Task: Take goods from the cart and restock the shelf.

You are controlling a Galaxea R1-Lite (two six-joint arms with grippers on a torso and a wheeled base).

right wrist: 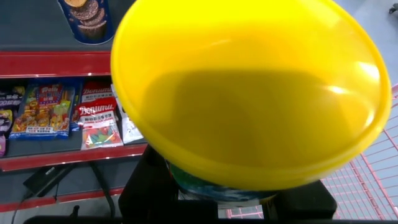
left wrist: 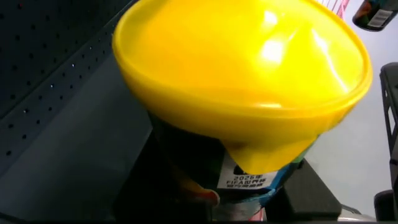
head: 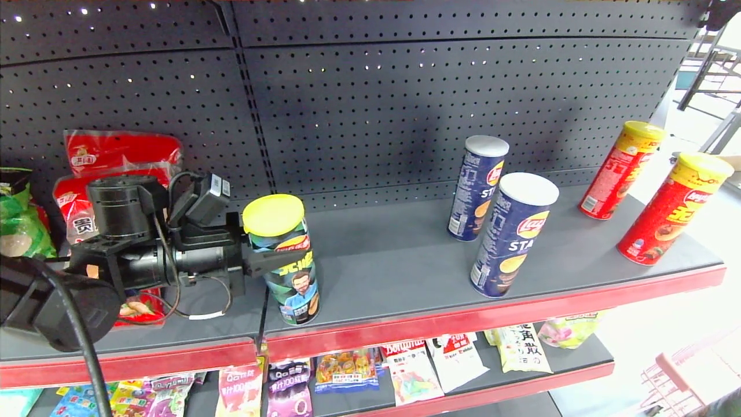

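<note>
Left gripper clamps the yellow-lidded can upright at the shelf front.
Side grip lets its base sit flat; right gripper grasps a second can, likely next.

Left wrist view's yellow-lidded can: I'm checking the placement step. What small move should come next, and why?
Probably open the jaws of the left gripper and let go. The can stands upright with its base seemingly on the shelf, just behind the red front edge, so it looks placed.
</note>
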